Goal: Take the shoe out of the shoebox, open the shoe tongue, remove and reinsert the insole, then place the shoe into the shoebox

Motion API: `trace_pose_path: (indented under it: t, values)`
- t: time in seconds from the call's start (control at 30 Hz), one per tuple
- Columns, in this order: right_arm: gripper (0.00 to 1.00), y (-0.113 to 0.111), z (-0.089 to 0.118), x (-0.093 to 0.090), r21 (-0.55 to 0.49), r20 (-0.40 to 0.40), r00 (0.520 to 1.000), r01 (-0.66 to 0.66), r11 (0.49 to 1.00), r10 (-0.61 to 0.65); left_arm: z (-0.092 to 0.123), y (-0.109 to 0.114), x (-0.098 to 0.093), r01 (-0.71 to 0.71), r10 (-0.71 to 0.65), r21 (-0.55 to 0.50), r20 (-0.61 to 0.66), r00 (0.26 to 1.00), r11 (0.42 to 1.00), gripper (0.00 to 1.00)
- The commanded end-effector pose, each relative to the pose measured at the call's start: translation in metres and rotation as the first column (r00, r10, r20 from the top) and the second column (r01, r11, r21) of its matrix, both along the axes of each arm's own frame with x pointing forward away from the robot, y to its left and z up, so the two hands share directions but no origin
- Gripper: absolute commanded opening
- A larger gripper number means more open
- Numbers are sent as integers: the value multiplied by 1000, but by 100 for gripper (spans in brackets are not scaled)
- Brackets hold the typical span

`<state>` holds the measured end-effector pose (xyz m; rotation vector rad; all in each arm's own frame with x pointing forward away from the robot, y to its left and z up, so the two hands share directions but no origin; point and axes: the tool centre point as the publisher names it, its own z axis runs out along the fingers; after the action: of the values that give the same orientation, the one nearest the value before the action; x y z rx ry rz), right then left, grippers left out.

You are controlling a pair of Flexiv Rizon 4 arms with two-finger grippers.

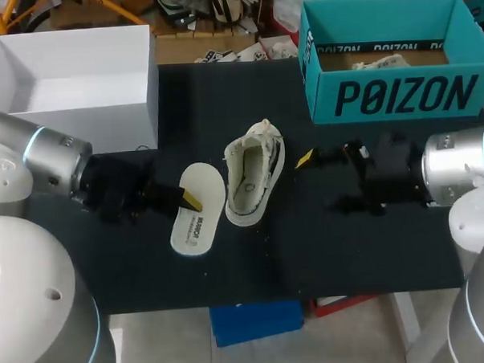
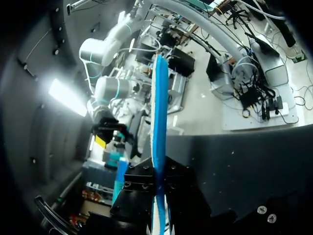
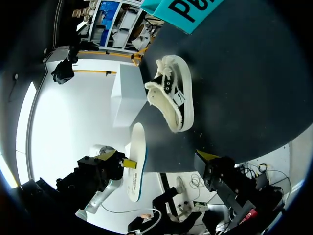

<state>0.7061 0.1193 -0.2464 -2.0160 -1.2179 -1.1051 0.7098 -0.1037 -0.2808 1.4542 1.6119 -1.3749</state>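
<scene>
A cream low shoe (image 1: 254,181) lies on the black table with its opening facing up; it also shows ahead of my right gripper (image 3: 172,95). Just left of it is the white insole (image 1: 197,209), with my left gripper (image 1: 186,200) shut on its edge. In the left wrist view the insole (image 2: 159,112) stands edge-on, blue underside showing, pinched in my left gripper (image 2: 159,174). My right gripper (image 1: 316,180) hangs to the right of the shoe, open and empty. Its fingers (image 3: 208,156) stand wide apart in its own view, with the insole (image 3: 136,164) beyond them.
The teal shoebox (image 1: 391,94) stands open at the back right, with a pale item inside. A white open box (image 1: 129,90) stands at the back left. The black table (image 1: 309,251) runs well past both grippers in front and behind.
</scene>
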Motion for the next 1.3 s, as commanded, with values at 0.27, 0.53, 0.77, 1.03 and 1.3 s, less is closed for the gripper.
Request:
trace_pose_path:
  t: [0.27,0.53,0.77,1.03,1.3]
  values:
    - [100,-4,6,-32,-75,92,970,232,970,-225,0,2,-7,67,-66,54,-25,997,996,0]
    - [100,-4,6,-32,-75,92,970,232,970,-225,-8,-3,5,232,-222,52,-151,963,971,0]
    - [100,-4,6,-32,-75,92,970,232,970,-225,-21,-14,12,375,-355,60,-213,910,925,0]
    - [100,-4,6,-32,-75,92,970,232,970,-225,-34,-31,26,411,-390,51,-228,892,910,0]
    - [100,-4,6,-32,-75,92,970,232,970,-225,-44,-51,40,427,-408,38,-227,884,904,0]
